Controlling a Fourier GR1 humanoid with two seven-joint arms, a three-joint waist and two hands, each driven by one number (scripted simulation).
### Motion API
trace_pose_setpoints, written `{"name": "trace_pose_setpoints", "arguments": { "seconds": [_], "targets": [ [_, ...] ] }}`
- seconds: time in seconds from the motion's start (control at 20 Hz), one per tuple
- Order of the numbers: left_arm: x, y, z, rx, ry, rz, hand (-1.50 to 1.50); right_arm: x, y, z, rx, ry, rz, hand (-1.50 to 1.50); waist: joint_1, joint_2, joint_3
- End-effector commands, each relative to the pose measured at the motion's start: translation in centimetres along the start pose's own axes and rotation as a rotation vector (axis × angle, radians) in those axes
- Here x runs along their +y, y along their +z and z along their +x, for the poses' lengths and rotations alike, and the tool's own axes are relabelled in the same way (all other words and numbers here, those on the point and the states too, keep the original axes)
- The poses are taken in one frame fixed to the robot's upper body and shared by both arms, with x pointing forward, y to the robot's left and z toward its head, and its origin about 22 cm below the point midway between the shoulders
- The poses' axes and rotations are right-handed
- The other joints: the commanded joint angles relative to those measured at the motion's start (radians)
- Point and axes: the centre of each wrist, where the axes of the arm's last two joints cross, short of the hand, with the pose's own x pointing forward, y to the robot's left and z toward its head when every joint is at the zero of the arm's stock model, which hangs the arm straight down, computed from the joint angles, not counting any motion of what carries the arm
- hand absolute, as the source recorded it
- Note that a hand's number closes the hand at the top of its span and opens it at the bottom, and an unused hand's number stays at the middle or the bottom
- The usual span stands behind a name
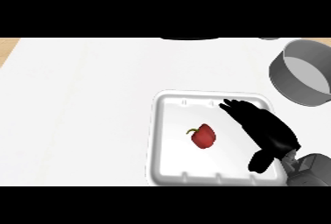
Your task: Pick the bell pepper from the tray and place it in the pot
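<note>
A red bell pepper [204, 136] with a green stem lies near the middle of the white tray [169, 169]. My right hand [266, 130] hovers over the tray's right half, just right of the pepper, fingers straight and pointing up-left, thumb hanging toward the tray's front edge. It holds nothing and does not touch the pepper. A grey pot [300, 79] stands at the upper right, beyond the tray's far right corner, partly cut by the view's edge. My left hand is out of sight.
The white counter [77, 109] stretches wide to the left of the tray. A wooden strip [8, 47] shows at the far upper left corner. A dark object [191, 38] peeks in at the top edge.
</note>
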Motion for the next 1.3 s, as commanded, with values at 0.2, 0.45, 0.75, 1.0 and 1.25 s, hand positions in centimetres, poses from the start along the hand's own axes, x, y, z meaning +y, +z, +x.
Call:
{"name": "trace_pose_setpoints", "arguments": {
  "seconds": [0.2, 0.45, 0.75, 1.0, 1.25],
  "targets": [
    [1.2, -4.7, 10.0, -0.441, 0.070, 0.102, 0.00, -1.0, -1.8, 3.8, 0.096, 0.080, 0.062, -1.50, -0.014, 0.002, 0.010],
    [0.9, -4.7, 9.8, -0.433, 0.083, 0.101, 0.00, -0.8, -2.7, 6.4, 0.134, 0.124, 0.106, -1.50, -0.007, 0.001, 0.011],
    [1.0, -5.2, 9.9, -0.424, 0.095, 0.108, 0.00, 0.3, -3.5, 8.3, 0.166, 0.134, 0.157, -1.50, -0.021, 0.003, 0.012],
    [1.7, -5.0, 10.6, -0.444, 0.078, 0.115, 0.00, 0.6, -4.5, 9.1, 0.206, 0.136, 0.154, -1.50, -0.023, 0.006, 0.016],
    [2.0, -5.0, 9.9, -0.434, 0.081, 0.103, 0.00, 0.8, -5.0, 9.5, 0.234, 0.150, 0.167, -1.50, -0.014, 0.003, 0.015]
  ]
}}
